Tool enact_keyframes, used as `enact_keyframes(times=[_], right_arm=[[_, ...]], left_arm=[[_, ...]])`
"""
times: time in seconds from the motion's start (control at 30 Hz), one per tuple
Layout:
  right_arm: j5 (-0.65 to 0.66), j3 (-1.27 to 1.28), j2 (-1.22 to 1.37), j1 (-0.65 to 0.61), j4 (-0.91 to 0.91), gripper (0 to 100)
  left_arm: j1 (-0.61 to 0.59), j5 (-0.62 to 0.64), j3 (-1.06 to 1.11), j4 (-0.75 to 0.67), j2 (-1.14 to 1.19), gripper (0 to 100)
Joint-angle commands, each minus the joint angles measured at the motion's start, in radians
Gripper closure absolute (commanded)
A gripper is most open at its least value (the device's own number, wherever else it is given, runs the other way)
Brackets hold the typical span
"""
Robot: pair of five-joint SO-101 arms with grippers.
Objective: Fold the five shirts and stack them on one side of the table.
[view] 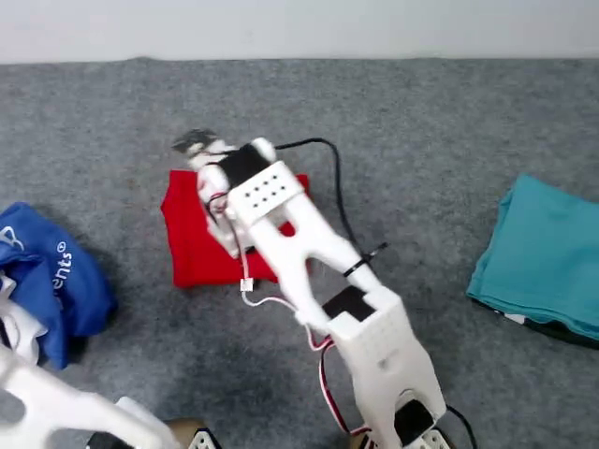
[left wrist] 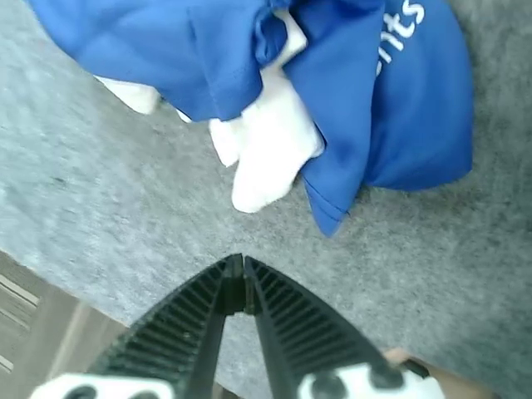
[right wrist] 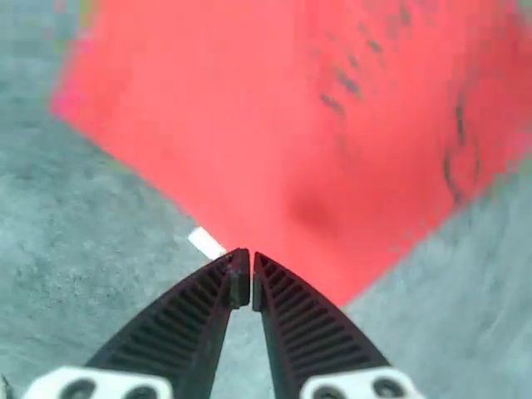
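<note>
Three piles, high view: a folded red cotton shirt [view: 201,248] lies in the middle of the grey felt-covered table [view: 449,122]. A crumpled blue printed shirt [view: 51,276] sits at the left edge. A folded teal shirt [view: 543,248] rests on a dark garment [view: 552,329] at the right.
Right arm, high view: it extends over the red shirt, with the right gripper [view: 198,145] at the shirt's near edge.
Left wrist view: the left gripper [left wrist: 243,268] has its fingers pressed together and empty. It is above bare table near the blue shirt, which is tangled with a white garment [left wrist: 270,145].
Right wrist view: the right gripper [right wrist: 247,259] has its fingers closed on nothing. It is just above the red shirt's edge, beside a small white tag [right wrist: 205,243].
Handling: the cloth looks light, limp and not slippery, so it will likely sag and unfold if pinched at a single point.
Hold: probably best at a folded edge, pinching all layers together.
</note>
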Motion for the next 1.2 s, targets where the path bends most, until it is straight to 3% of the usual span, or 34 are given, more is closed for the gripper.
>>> enact_keyframes(times=[0.0, 0.27, 0.47, 0.63, 1.17], right_arm=[[-0.157, 0.044, -0.081, 0.074, 0.039, 96.7], [-0.196, 0.048, -0.081, 0.081, 0.030, 75.2], [-0.249, 0.048, -0.081, 0.064, -0.013, 73.6], [-0.341, 0.052, -0.077, 0.064, -0.015, 57.5], [-0.316, 0.049, 0.125, 0.035, -0.194, 62.7]], left_arm=[[0.008, -0.005, -0.004, 0.005, -0.106, 99], [0.117, -0.003, 0.114, 0.006, -0.242, 99], [0.117, -0.003, 0.165, 0.005, -0.299, 99], [0.117, -0.006, 0.171, 0.005, -0.302, 99], [0.118, -0.008, 0.171, 0.003, -0.296, 99]])
